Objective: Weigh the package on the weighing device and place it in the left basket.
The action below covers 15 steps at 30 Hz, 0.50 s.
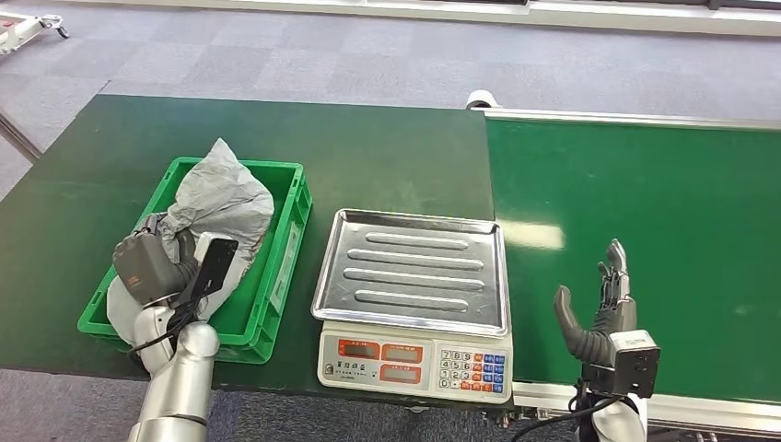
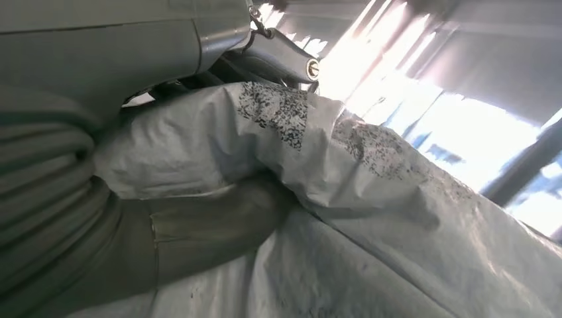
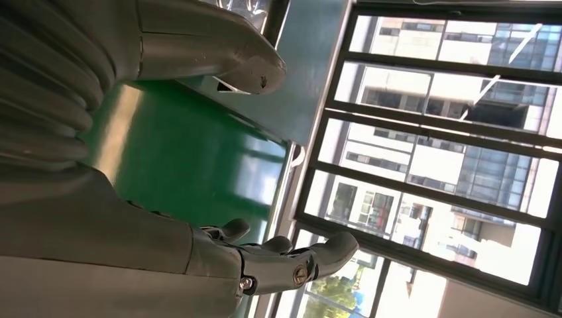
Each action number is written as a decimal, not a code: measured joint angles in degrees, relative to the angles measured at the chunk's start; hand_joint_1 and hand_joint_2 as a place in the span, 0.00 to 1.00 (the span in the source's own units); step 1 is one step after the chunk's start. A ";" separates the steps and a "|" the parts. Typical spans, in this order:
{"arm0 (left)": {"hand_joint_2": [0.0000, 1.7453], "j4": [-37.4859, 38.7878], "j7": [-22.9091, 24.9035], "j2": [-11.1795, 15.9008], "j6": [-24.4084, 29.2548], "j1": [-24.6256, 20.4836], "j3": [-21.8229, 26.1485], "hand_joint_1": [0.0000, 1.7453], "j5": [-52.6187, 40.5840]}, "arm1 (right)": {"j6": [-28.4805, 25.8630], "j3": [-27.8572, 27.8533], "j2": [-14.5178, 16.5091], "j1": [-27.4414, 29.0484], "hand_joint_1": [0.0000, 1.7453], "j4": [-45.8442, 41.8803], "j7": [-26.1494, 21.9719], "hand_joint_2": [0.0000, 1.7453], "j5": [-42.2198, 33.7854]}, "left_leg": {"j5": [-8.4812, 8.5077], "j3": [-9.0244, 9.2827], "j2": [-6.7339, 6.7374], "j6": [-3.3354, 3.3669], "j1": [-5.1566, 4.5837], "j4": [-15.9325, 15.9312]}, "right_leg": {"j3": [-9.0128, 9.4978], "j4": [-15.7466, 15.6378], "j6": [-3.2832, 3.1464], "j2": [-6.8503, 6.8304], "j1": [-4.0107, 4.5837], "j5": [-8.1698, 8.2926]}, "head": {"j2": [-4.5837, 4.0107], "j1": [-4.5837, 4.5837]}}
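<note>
Left hand [image 1: 152, 262] grips grey package [image 1: 221, 198] inside green basket [image 1: 290, 216], left on tabletop [image 1: 396, 157]. Scale [image 1: 412, 295] beside basket, tray bare. Right hand [image 1: 603, 308] open, fingers spread, holds nothing, above green belt [image 1: 663, 212] at right.

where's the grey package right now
In the head view the grey package sits in the green basket on the left, beside the scale, with the left hand gripping its near end.

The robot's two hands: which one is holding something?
The left hand, over the green basket, grips the grey package. The right hand over the green belt holds nothing, fingers apart.
</note>
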 joint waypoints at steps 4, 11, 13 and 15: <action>1.00 6.27 8.27 1.17 -7.03 -2.77 -3.22 0.00 -0.43 | 1.42 0.00 -0.04 -0.13 0.00 0.56 0.15 1.00 -0.26 | 0.01 0.32 -0.63 0.11 -0.13 -0.08 | 0.48 -0.01 0.16 -0.63 -0.14 -0.30 | 0.00 -0.01; 1.00 8.86 6.38 2.36 -10.17 -3.65 -6.48 0.00 9.52 | 2.10 0.18 -0.05 -1.21 0.00 1.81 0.28 1.00 0.81 | 0.18 0.76 -1.31 0.18 -0.19 -0.14 | 1.15 -0.01 -0.01 -1.32 -0.20 -0.60 | 0.00 0.01; 1.00 8.68 5.14 2.61 -10.15 -3.55 -6.99 0.00 11.90 | 2.19 0.25 -0.05 -1.49 0.00 2.15 0.31 1.00 1.08 | 0.24 0.78 -1.31 0.21 -0.22 -0.14 | 1.18 -0.01 -0.02 -1.32 -0.23 -0.51 | 0.00 0.00; 1.00 8.45 4.09 2.76 -10.13 -3.46 -7.34 0.00 13.69 | 2.23 0.29 -0.05 -1.64 0.00 2.41 0.32 1.00 1.26 | 0.27 0.79 -1.31 0.23 -0.25 -0.14 | 1.19 -0.01 0.07 -1.32 -0.26 -0.41 | 0.00 0.01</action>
